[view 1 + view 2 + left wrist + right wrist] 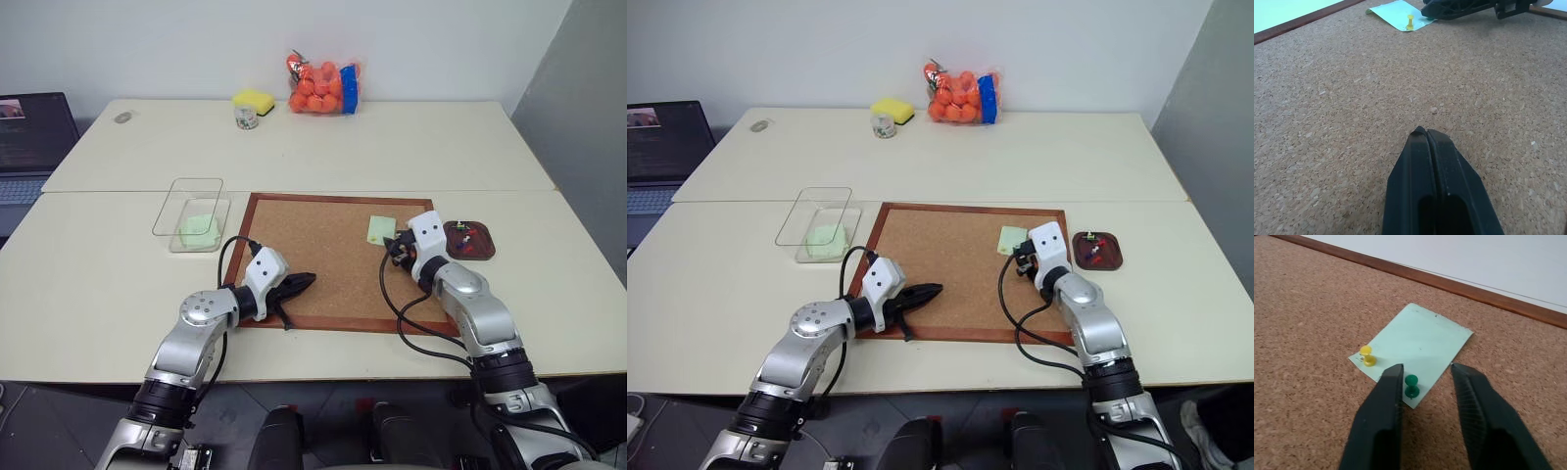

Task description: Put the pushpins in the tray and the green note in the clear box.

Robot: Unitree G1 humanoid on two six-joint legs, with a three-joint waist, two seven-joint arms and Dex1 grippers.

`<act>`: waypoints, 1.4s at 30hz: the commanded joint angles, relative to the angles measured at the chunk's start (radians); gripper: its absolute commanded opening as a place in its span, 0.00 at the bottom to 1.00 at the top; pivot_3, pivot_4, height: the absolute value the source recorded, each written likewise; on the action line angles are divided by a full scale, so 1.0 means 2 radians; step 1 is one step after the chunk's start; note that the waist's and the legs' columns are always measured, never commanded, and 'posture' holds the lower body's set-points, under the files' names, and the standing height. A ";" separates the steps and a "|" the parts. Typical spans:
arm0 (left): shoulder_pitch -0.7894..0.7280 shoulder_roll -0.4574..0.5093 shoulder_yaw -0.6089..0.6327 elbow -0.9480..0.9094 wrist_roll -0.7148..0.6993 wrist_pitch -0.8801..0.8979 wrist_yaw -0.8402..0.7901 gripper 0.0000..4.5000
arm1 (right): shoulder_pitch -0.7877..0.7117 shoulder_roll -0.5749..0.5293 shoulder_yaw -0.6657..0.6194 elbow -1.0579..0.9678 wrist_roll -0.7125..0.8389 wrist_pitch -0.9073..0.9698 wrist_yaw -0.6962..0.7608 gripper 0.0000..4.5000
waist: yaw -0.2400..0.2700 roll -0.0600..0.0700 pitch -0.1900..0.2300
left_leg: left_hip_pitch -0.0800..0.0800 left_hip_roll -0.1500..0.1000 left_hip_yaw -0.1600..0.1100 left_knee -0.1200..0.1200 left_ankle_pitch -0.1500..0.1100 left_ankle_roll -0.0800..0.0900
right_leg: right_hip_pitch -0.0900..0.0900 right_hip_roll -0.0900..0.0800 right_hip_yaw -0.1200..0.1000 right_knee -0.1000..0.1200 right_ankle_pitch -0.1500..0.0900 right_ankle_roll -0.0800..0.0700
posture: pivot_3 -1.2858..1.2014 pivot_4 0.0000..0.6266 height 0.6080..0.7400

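Black right claw (1425, 377) spread around green pushpin (1411, 385); left claw (1426, 134) pressed together.

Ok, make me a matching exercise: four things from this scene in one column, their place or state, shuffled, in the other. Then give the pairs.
Things:
1. green note
2. tray
3. left gripper
4. right gripper

Place or state:
A. shut above the corkboard
B. on the table, right of the corkboard
C. open around a green pushpin
D. pinned on the corkboard

Pairs: 1-D, 2-B, 3-A, 4-C
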 commanded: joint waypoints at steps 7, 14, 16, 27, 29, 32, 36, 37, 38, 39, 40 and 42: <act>0.007 0.002 -0.013 0.002 0.009 0.009 -0.002 0.00 | -0.003 0.000 -0.018 -0.019 0.010 0.005 0.007 0.00 | 0.000 0.000 0.000 | 0.000 0.000 0.000 0.000 0.000 0.000 | 0.000 0.000 0.000 0.000 0.000 0.000 | 0.52 0.24 1.00; 0.009 0.003 -0.013 -0.001 0.009 0.011 -0.002 0.00 | 0.012 0.002 -0.026 -0.045 0.020 -0.022 0.019 0.00 | 0.001 0.000 0.000 | 0.000 0.000 0.000 0.000 0.000 0.000 | 0.000 0.000 0.000 0.000 0.000 0.000 | 0.52 0.24 1.00; 0.009 0.003 -0.013 -0.002 0.009 0.011 -0.002 0.00 | 0.015 0.004 -0.030 -0.052 0.024 -0.036 0.020 0.00 | 0.001 0.000 0.000 | 0.000 0.000 0.000 0.000 0.000 0.000 | 0.000 0.000 0.000 0.000 0.000 0.000 | 0.52 0.24 1.00; 0.012 0.004 -0.015 -0.002 0.010 0.012 -0.003 0.00 | 0.017 0.020 -0.052 -0.074 0.041 -0.071 0.011 0.00 | -0.001 0.000 0.000 | 0.000 0.000 0.000 0.000 0.000 0.000 | 0.000 0.000 0.000 0.000 0.000 0.000 | 0.52 0.24 1.00; 0.013 0.004 -0.015 -0.002 0.010 0.012 -0.003 0.00 | 0.021 0.015 -0.055 -0.088 0.042 -0.065 0.012 0.00 | -0.001 0.000 0.000 | 0.000 0.000 0.000 0.000 0.000 0.000 | 0.000 0.000 0.000 0.000 0.000 0.000 | 0.52 0.24 1.00; 0.014 0.004 -0.015 -0.003 0.010 0.011 -0.003 0.00 | 0.036 -0.003 -0.073 -0.117 0.049 -0.054 0.012 0.00 | 0.000 0.000 0.000 | 0.000 0.000 0.000 0.000 0.000 0.000 | 0.000 0.000 0.000 0.000 0.000 0.000 | 0.52 0.24 1.00; 0.014 0.004 -0.016 -0.002 0.011 0.010 -0.002 0.00 | 0.071 -0.034 -0.117 -0.147 0.076 -0.043 0.024 0.00 | 0.000 0.000 0.000 | 0.000 0.000 0.000 0.000 0.000 0.000 | 0.000 0.000 0.000 0.000 0.000 0.000 | 0.52 0.24 1.00; 0.014 0.003 -0.016 -0.001 0.011 0.010 -0.002 0.00 | 0.080 -0.045 -0.123 -0.148 0.075 -0.043 0.028 0.00 | 0.000 0.000 0.000 | 0.000 0.000 0.000 0.000 0.000 0.000 | 0.000 0.000 0.000 0.000 0.000 0.000 | 0.52 0.24 1.00; 0.013 0.003 -0.016 0.000 0.011 0.010 -0.002 0.00 | 0.091 -0.057 -0.127 -0.147 0.071 -0.043 0.032 0.00 | 0.000 0.000 0.000 | 0.000 0.000 0.000 0.000 0.000 0.000 | 0.000 0.000 0.000 0.000 0.000 0.000 | 0.52 0.24 1.00; 0.012 0.003 -0.016 0.001 0.011 0.009 -0.002 0.00 | 0.099 -0.068 -0.130 -0.144 0.065 -0.041 0.032 0.00 | 0.000 0.000 0.000 | 0.000 0.000 0.000 0.000 0.000 0.000 | 0.000 0.000 0.000 0.000 0.000 0.000 | 0.52 0.24 1.00; 0.012 0.003 -0.016 0.002 0.011 0.009 -0.002 0.00 | 0.104 -0.075 -0.132 -0.142 0.062 -0.040 0.031 0.00 | 0.000 0.000 0.000 | 0.000 0.000 0.000 0.000 0.000 0.000 | 0.000 0.000 0.000 0.000 0.000 0.000 | 0.52 0.24 1.00; 0.011 0.003 -0.016 0.003 0.011 0.008 -0.003 0.00 | 0.110 -0.088 -0.134 -0.131 0.053 -0.034 0.025 0.00 | -0.001 0.000 0.000 | 0.000 0.000 0.000 0.000 0.000 0.000 | 0.000 0.000 0.000 0.000 0.000 0.000 | 0.52 0.24 1.00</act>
